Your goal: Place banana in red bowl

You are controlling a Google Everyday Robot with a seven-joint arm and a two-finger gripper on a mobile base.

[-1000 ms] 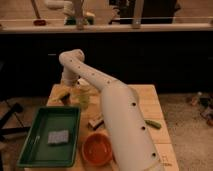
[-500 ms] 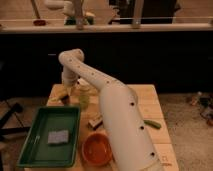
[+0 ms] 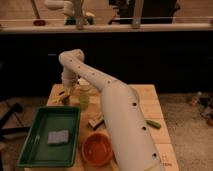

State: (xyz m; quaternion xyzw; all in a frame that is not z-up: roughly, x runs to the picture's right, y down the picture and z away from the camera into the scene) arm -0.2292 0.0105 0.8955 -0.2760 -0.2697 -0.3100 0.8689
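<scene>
The banana (image 3: 62,97) is pale yellow and lies at the far left corner of the wooden table (image 3: 145,100). My gripper (image 3: 68,90) hangs from the white arm (image 3: 120,115) right above the banana, well clear of it. The arm hides part of the fruit. The red bowl (image 3: 97,149) is orange-red and glossy. It stands empty near the table's front edge, well in front of the gripper and to the right of the green tray.
A green tray (image 3: 35,150) at the front left holds a grey-blue sponge (image 3: 58,136). A translucent cup (image 3: 84,98) stands just right of the gripper. A small brown object (image 3: 95,121) lies behind the bowl. A green pod (image 3: 153,123) lies at the right.
The arm has hardly moved. The gripper stays over the banana at the far left corner.
</scene>
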